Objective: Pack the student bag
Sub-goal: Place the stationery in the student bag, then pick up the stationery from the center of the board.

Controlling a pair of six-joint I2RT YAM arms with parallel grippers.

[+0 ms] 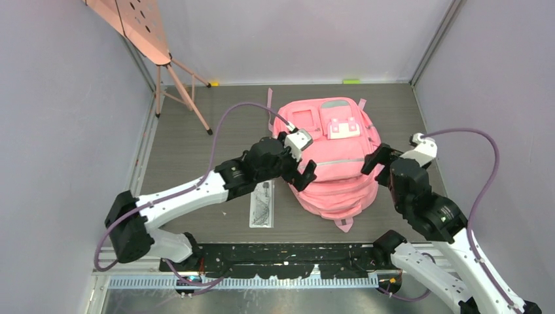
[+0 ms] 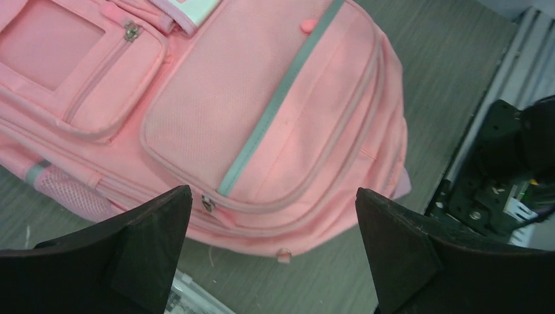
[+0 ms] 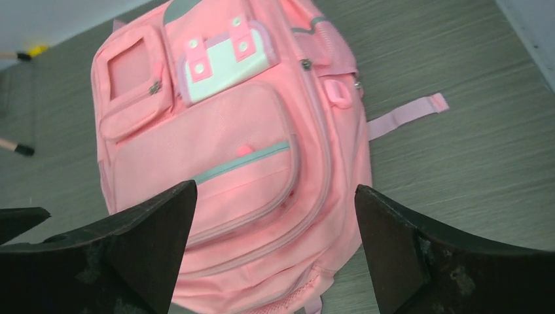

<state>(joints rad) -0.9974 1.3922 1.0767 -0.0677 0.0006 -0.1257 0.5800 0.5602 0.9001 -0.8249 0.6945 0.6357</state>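
- The soft pink fabric student bag (image 1: 334, 163) lies flat on the grey wood-grain desk (image 1: 196, 124), front pockets up, directly between the two sets of jaws.
- The left arm (image 1: 196, 190) holds its jaws wide apart with nothing in them, just over the bag's near-left edge. A small metal zip pull (image 2: 207, 203) sits right below and between them.
- The right arm (image 1: 425, 196) has its jaws spread as well, also empty, just off the bag's right side and looking along its front.
- Every zip I can see looks closed, so my guess is the step in hand is getting a compartment open.
- To do it well, one set of jaws should pin the fabric beside the zip while the other nips the pull itself — not the loose cloth — and draws it along the seam.
- A flat pale rectangular case (image 1: 263, 204) lies behind and below the left jaws, near the bag. What it holds is too small to tell.
- Soft fabric will bunch, so a slow pull suits it.
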